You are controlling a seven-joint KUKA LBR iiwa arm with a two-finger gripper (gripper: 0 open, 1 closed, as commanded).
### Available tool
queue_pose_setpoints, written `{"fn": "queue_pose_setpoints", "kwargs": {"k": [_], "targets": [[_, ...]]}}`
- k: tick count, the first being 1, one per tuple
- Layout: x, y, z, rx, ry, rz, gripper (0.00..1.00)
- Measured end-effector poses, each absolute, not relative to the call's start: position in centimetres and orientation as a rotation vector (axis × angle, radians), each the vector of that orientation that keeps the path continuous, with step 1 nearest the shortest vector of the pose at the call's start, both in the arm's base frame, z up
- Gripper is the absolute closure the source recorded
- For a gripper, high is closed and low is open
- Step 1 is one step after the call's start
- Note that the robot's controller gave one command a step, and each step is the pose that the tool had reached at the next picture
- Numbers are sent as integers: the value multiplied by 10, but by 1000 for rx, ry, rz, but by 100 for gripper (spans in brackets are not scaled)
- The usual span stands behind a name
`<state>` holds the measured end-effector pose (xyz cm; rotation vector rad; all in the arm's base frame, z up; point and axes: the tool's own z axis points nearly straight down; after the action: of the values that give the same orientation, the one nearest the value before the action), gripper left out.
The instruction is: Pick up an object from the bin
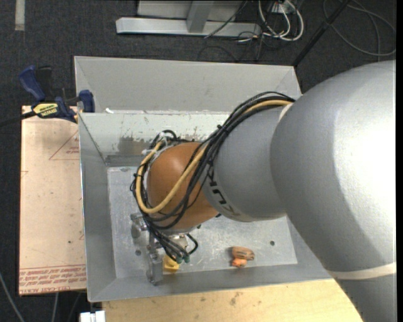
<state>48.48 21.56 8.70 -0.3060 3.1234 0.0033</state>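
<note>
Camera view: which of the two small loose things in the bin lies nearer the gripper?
The yellow one, right beside the gripper; the orange one lies apart, further right.

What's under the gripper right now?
A small yellow piece shows beside the gripper, near the bin front wall. Anything directly beneath is hidden by the arm.

The floor (44,38) is dark carpet, charcoal and finely speckled, running along the far side and down the left. At the far edge lies a flat grey metal foot plate (157,26) with a pale upright post (211,12) rising from it — a stand of some kind. Just right of it, a tangle of white and black cables (283,22) rests on the carpet, and one black lead (321,31) runs off diagonally. The light is soft and even.
</note>
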Motion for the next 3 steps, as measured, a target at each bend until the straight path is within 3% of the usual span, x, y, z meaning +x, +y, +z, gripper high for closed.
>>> {"fn": "queue_pose_setpoints", "kwargs": {"k": [1,2,3], "targets": [[504,165,86,-289,3128,4,0],[495,130,75,-303,3125,-2,0],[494,110,103,-234,3134,2,0]]}}
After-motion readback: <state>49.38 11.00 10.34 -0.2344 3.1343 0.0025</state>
